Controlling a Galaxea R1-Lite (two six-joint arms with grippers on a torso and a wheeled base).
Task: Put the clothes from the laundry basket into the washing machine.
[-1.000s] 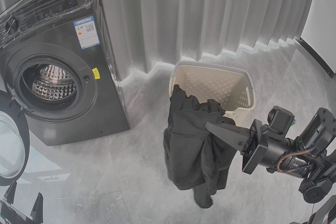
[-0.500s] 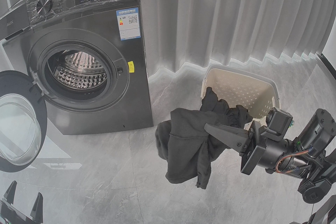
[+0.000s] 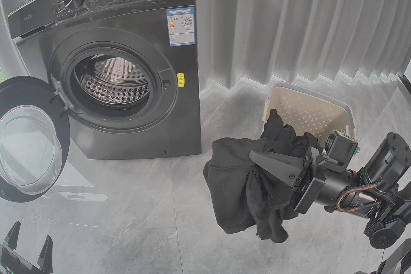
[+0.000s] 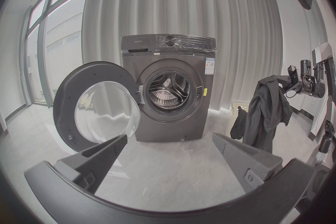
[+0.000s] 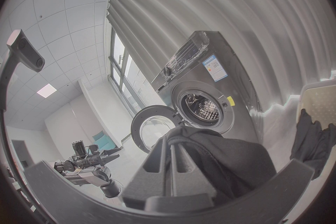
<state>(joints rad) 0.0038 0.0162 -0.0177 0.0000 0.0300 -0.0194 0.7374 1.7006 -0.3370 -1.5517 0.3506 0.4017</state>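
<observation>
Starting nearest you, your left gripper (image 3: 31, 232) sits low at the near left, its fingers spread wide with nothing between them. To the right, your right gripper (image 3: 253, 155) is clamped on a black garment (image 3: 239, 189) that hangs down from it. Just beyond, more dark clothing (image 3: 280, 131) drapes over the near rim of the laundry basket (image 3: 319, 116). At the far left, the washing machine (image 3: 128, 142) stands with its door (image 3: 30, 150) swung open, a white curtain (image 3: 299, 9) behind it.

Two garments (image 3: 237, 189) (image 3: 280, 131), one basket (image 3: 314, 112), one washer (image 3: 184, 116)
</observation>
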